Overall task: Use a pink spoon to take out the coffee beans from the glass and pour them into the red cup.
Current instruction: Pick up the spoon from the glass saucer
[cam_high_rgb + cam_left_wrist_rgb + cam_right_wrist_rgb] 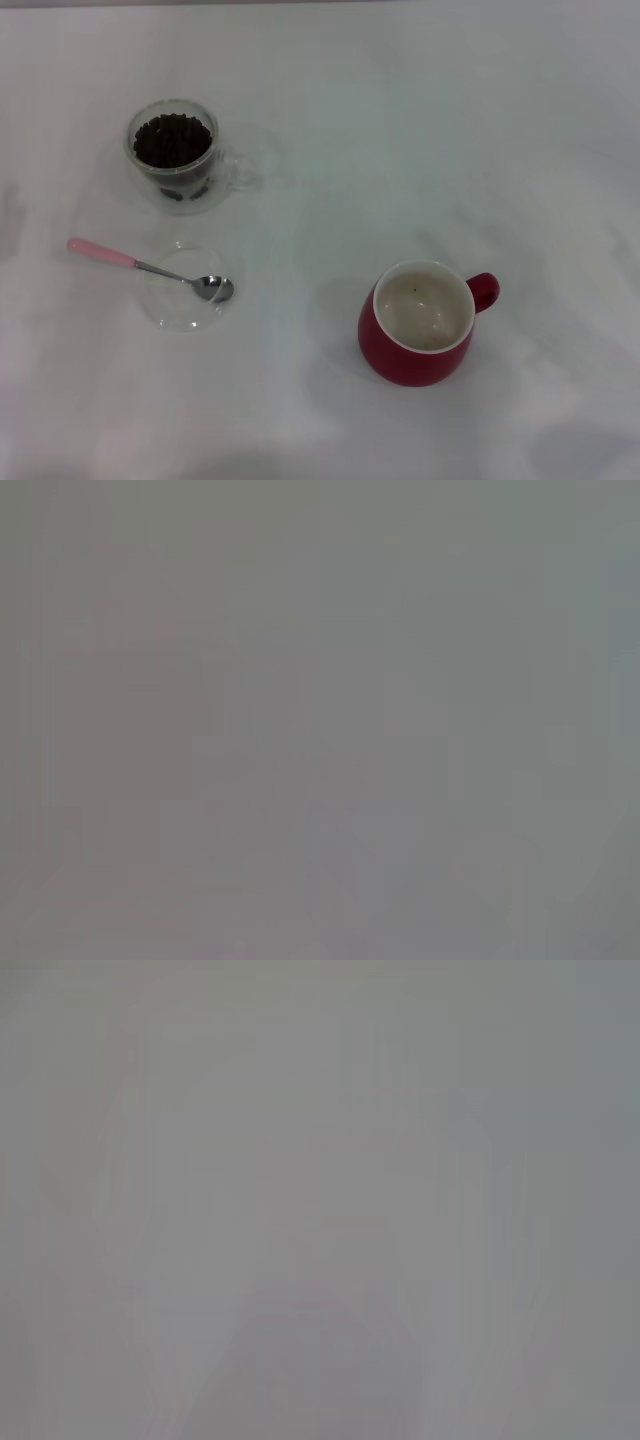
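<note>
The glass (178, 158) stands at the back left of the white table, filled with dark coffee beans (172, 139), its clear handle pointing right. The pink spoon (150, 268) lies in front of it, its metal bowl resting on a flat clear glass saucer (186, 293) and its pink handle pointing left. The red cup (423, 323) stands at the front right, upright, with a cream inside and its handle to the right; it looks empty apart from a tiny dark speck. Neither gripper shows in the head view. Both wrist views show only a plain grey blur.
The white table (400, 130) stretches all around the three items. Nothing else stands on it in view.
</note>
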`<state>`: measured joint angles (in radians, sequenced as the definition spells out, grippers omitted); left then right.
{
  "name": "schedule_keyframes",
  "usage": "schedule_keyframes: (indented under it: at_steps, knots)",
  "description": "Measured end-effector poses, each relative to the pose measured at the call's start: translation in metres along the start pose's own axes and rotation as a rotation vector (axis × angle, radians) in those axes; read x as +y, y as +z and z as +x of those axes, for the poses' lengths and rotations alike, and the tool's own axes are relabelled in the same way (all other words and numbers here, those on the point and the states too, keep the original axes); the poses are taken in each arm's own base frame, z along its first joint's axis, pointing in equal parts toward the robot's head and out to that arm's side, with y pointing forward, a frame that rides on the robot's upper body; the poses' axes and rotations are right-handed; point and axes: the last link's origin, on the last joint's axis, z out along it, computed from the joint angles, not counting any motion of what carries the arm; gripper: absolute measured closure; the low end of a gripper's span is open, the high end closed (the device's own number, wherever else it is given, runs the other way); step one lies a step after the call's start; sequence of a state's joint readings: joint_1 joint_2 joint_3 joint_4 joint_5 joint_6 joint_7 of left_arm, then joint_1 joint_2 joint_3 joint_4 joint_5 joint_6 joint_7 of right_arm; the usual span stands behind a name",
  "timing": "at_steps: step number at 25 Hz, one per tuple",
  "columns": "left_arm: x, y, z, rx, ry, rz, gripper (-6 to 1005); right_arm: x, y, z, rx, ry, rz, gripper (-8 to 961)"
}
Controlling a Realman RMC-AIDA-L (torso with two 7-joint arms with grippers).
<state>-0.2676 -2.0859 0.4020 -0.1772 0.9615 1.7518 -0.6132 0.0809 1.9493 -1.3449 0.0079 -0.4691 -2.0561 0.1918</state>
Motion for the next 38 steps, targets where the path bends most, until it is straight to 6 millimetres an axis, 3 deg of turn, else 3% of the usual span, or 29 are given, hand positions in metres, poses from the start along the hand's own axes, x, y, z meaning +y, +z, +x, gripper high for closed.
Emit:
schedule_keyframes:
  at_steps: [7,12,17,38]
  knots:
    - [0.013,-0.028,-0.022,-0.129,-0.297,0.035,153,-0.034,0.01,-0.011,-0.085,-0.094,0.131,371]
    - [0.014,-0.039,-0.043,-0.312,-0.446,0.055,153,-0.045,0.011,-0.014,-0.101,-0.127,0.181,371]
    - [0.012,-0.048,-0.054,-0.4,-0.49,0.092,153,-0.048,0.009,-0.015,-0.101,-0.136,0.2,372]
    - [0.026,-0.032,-0.081,-0.691,-0.651,0.004,157,-0.048,0.015,-0.009,-0.082,-0.126,0.207,373]
